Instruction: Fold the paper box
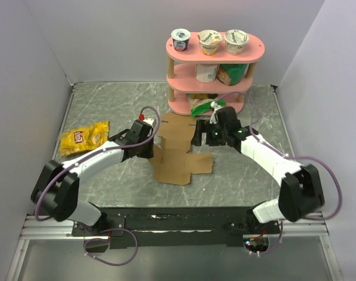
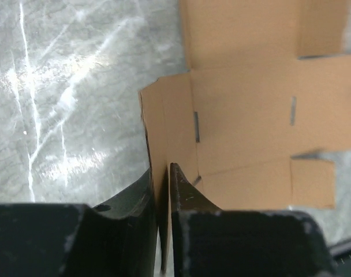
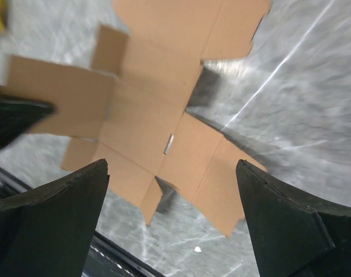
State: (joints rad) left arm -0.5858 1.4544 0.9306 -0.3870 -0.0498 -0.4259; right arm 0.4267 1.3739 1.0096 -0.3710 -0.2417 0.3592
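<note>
Lying mostly flat at the middle of the table (image 1: 108, 105), the box (image 1: 181, 158) looks barely begun: the left gripper (image 1: 150, 148) pinches one side flap raised, the right gripper (image 1: 205, 136) hangs wide open over its right side, and the other flaps lie unfolded.

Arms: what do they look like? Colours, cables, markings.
White shells with black joints on the left arm and right arm. A lilac cable loops along each. There is a red cap at the left wrist and green lights at the right. The left claw and right claw have matte black, wedge-shaped fingers.
</note>
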